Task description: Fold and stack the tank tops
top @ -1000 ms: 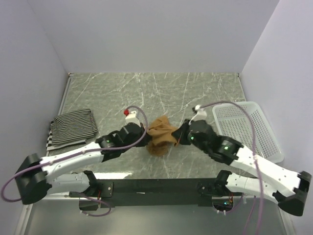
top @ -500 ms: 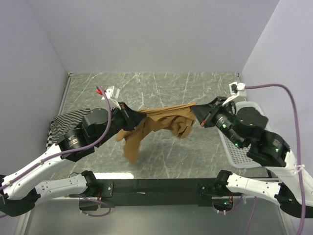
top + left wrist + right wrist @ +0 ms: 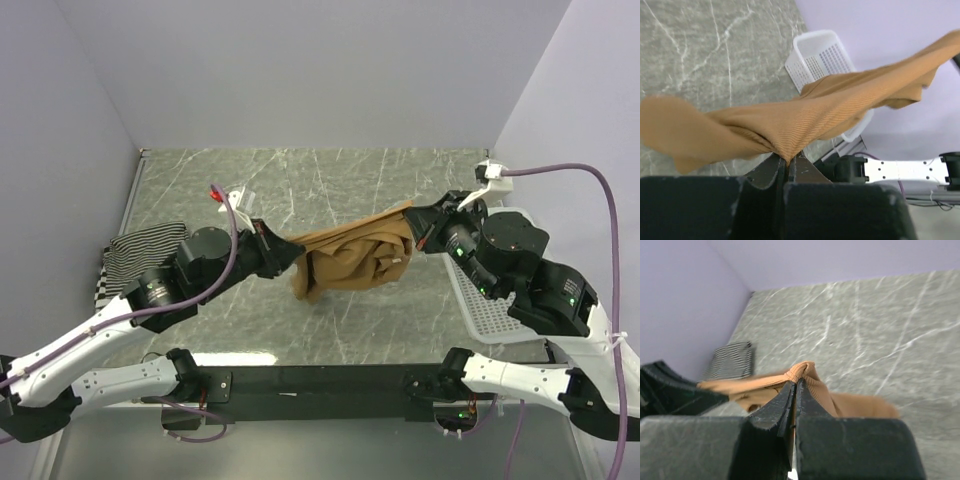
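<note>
The tan-brown tank top (image 3: 350, 257) hangs in the air over the middle of the table, stretched between both grippers and sagging in folds. My left gripper (image 3: 292, 249) is shut on its left end; in the left wrist view the cloth (image 3: 790, 125) is pinched between the jaws of that gripper (image 3: 788, 161). My right gripper (image 3: 412, 222) is shut on its right end, and the ribbed edge (image 3: 802, 372) bunches above that gripper (image 3: 796, 386) in the right wrist view. A folded black-and-white striped tank top (image 3: 145, 258) lies at the table's left edge.
A white plastic mesh basket (image 3: 480, 290) stands at the right edge of the table, partly under the right arm. Grey walls close in the table on the left, back and right. The black rail (image 3: 320, 382) with the arm bases runs along the near edge.
Both arms rose and spread apart, lifting the tan top off the table. Since half a second ago the hanging left part has swung up and the cloth has bunched more between the grippers.
</note>
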`<state>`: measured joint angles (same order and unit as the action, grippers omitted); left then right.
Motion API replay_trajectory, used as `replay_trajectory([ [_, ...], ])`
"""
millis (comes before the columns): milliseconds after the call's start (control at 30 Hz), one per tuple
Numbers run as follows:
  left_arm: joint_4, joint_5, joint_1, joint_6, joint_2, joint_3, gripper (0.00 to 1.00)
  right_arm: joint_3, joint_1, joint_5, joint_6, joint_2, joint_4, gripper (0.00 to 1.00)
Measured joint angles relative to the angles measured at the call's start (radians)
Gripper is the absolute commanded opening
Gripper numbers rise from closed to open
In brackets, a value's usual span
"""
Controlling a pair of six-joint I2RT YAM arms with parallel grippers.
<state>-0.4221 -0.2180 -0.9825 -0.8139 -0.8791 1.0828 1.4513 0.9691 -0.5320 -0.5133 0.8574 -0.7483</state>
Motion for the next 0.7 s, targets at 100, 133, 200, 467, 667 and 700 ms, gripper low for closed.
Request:
replay_trajectory([
  [100,0.041,0.015,-0.009,-0.027,0.0,-0.042,0.01,0.028,-0.006,-0.043,0.048,0.022,0.002,0.0],
  [133,0.054,0.017,-0.011,-0.039,0.0,-0.051,0.01,0.043,-0.027,-0.04,0.066,0.046,0.002,0.0],
  [200,0.084,0.016,-0.011,-0.057,-0.005,-0.062,0.01,0.085,-0.154,0.032,0.088,0.108,0.013,0.0],
  [467,0.267,0.155,0.336,-0.082,-0.165,-0.117,0.0,0.281,-0.459,0.385,0.093,0.585,0.155,0.0],
  [667,0.55,0.457,0.745,-0.165,-0.494,-0.315,0.18,0.612,-0.465,0.525,0.084,1.165,0.188,0.44],
  [700,0.577,0.5,0.796,-0.181,-0.548,-0.354,0.27,0.687,-0.468,0.535,0.087,1.263,0.184,0.46],
])
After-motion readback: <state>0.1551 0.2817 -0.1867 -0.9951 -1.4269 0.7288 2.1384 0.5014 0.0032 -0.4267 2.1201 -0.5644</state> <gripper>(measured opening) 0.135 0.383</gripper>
